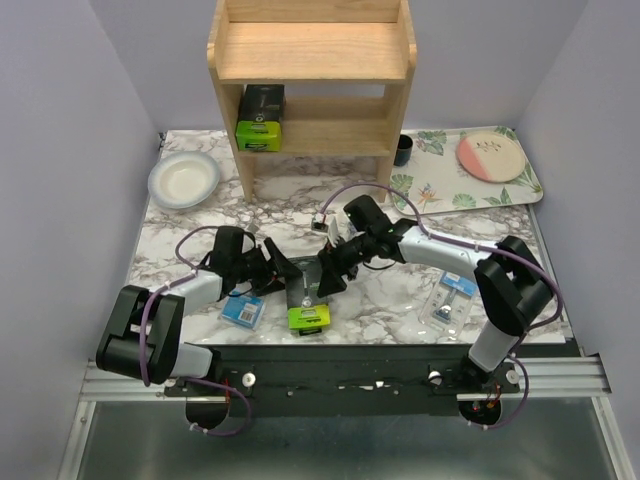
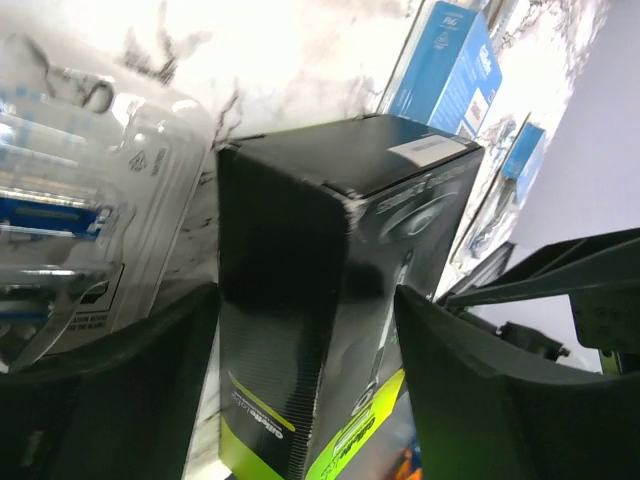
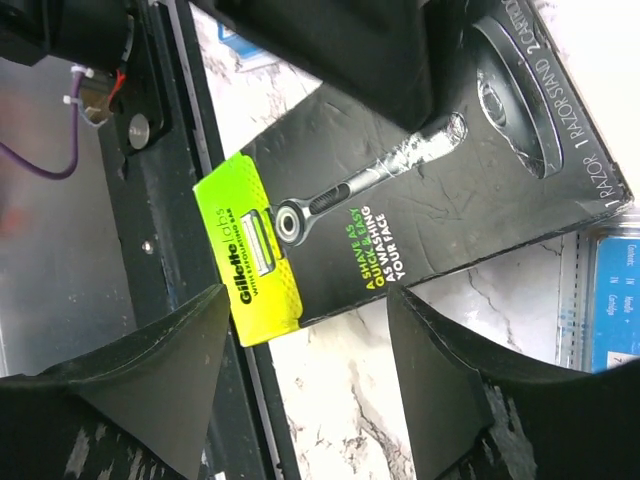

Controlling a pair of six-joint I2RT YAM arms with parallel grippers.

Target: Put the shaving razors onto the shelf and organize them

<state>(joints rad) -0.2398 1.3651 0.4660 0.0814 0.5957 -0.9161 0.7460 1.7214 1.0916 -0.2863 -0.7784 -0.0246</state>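
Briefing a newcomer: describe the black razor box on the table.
Find the near edge of the white marble table, midway along. A black cardboard box with a lime-green end lies there. Its neighbours are flat clear blister packs.

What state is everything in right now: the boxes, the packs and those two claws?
Near black box: lying at the table edge.
Left gripper: straddling that box, grip unclear.
Right gripper: open, empty.
Second black box: on the shelf, lower tier.
Left blister pack: flat on the table.
Right blister pack: also flat.
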